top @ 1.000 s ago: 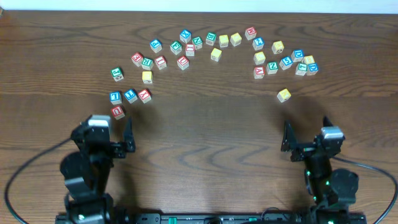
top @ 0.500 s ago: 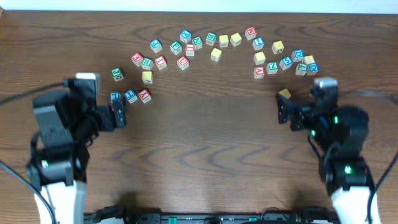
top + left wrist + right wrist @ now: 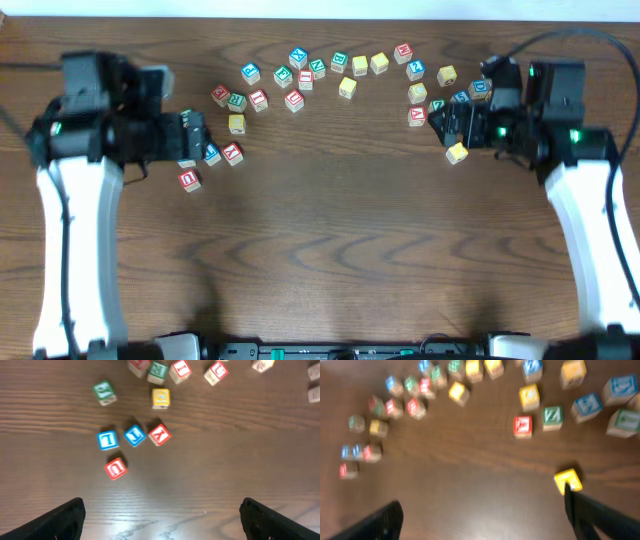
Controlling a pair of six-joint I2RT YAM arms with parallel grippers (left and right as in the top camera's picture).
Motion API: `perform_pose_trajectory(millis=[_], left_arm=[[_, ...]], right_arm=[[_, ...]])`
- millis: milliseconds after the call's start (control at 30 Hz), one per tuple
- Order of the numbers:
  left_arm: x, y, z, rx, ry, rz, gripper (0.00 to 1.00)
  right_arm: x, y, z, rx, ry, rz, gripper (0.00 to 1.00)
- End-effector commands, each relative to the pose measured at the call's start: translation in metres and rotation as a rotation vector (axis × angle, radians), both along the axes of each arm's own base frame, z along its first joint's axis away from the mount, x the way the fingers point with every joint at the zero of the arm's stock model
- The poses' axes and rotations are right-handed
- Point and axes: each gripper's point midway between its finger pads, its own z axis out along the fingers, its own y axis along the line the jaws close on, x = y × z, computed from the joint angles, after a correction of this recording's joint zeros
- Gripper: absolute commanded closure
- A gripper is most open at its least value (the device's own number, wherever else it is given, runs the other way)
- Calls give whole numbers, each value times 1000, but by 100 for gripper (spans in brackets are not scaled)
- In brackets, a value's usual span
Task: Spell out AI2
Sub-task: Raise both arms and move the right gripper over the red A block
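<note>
Two arms stand extended over the bench (image 3: pixel 330 250), one at each end of a loose arc of letter blocks (image 3: pixel 347 87) along its far side.

Left pincer (image 3: pixel 192 135): released, fingers spread wide at the bottom corners of the left wrist view (image 3: pixel 161 505), with bare wood between them. Ahead of it lies a small cluster:
- red U block (image 3: pixel 115 468), nearest and apart from the others
- blue L block (image 3: pixel 107 439), a second blue block (image 3: pixel 134 435) and a red Y block (image 3: pixel 159 434) in a short row, close together (the two blue ones do not quite touch)
- yellow block (image 3: pixel 160 398) and green block (image 3: pixel 104 391) farther out
- red I block (image 3: pixel 180 370) at the top edge, just beside a green one; the overhead view puts it in the left part of the arc

Right pincer (image 3: pixel 450 125): also released, fingers wide apart in the right wrist view (image 3: pixel 482 505), holding nothing. A lone yellow block (image 3: pixel 568 480) sits just beside its right finger, tilted corner-on and set apart from the arc. Beyond it are a red block (image 3: pixel 522 426) and a green Z block (image 3: pixel 552 415) side by side.

That view is blurred. I cannot tell which blocks carry A or 2.
</note>
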Motion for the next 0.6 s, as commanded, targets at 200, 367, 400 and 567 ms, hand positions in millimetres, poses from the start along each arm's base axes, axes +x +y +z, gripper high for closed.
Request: perform_pose_trajectory(millis=[200,367,400,567], left_arm=[[33,-26,-24,-7,152,-100,2],[40,-26,-27,-6,138,-99,2],[41,-26,-27,-6,134,-99,2],[41,-26,-27,-6,131,-99,2]], right_arm=[[18,39,-22,-39,193,141,1],[22,45,-37,-33,250,157,1],[24,45,-40,-39,250,155,1],[34,54,-36,30,230,134,1]])
